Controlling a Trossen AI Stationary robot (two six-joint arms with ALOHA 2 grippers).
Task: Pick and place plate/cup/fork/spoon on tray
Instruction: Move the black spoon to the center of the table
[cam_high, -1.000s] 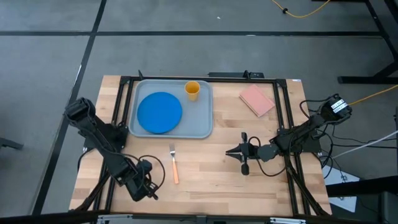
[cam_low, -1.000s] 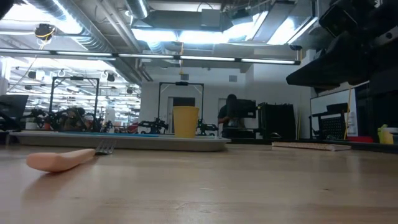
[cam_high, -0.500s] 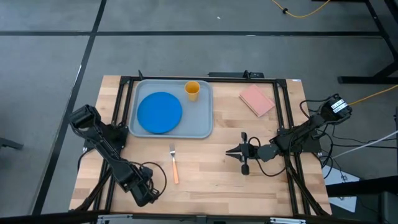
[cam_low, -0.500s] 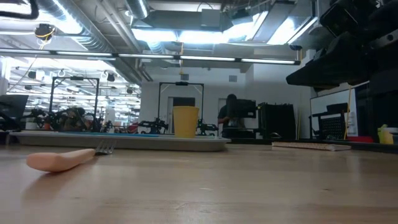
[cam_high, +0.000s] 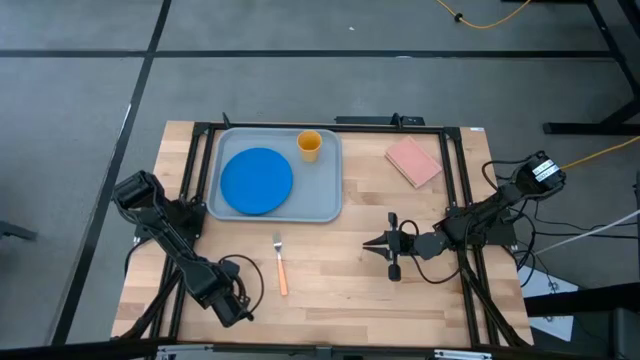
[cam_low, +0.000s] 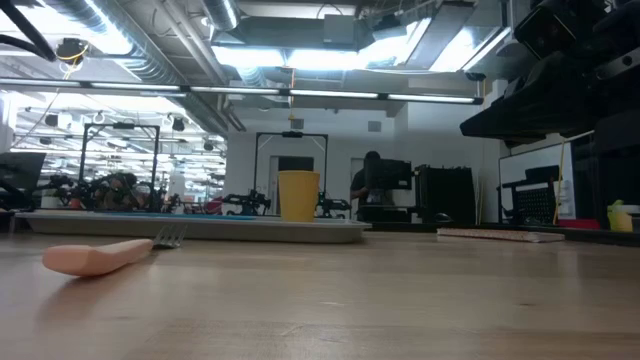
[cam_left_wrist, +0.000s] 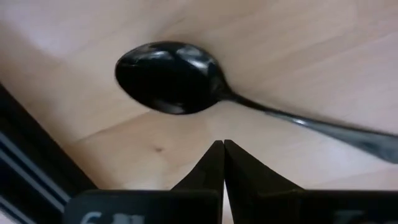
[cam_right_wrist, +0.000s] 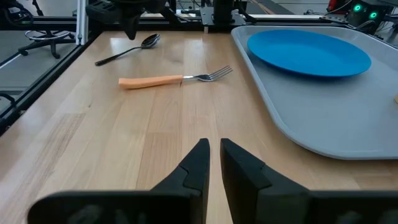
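The blue plate (cam_high: 256, 181) and the yellow-orange cup (cam_high: 309, 145) stand on the grey-blue tray (cam_high: 325, 205) at the far left of the table. The fork (cam_high: 279, 265) lies flat on the wood in front of the tray, tines toward it. The dark spoon (cam_left_wrist: 168, 78) lies on the wood near the front left corner, its bowl up. My left gripper (cam_left_wrist: 222, 146) hangs shut just above the table beside the spoon's handle; in the high view (cam_high: 225, 298) it covers the spoon. My right gripper (cam_high: 368, 243) is slightly open and empty right of the fork, pointing toward it.
A pink square pad (cam_high: 413, 161) lies at the far right of the table. Black frame rails (cam_high: 190, 170) run along the table's left and right sides. Bare wood lies between the fork and my right gripper (cam_right_wrist: 212, 144).
My left arm has shifted a little toward the table's near edge and stays over the spoon. The fork, plate, cup and my right gripper have kept still.
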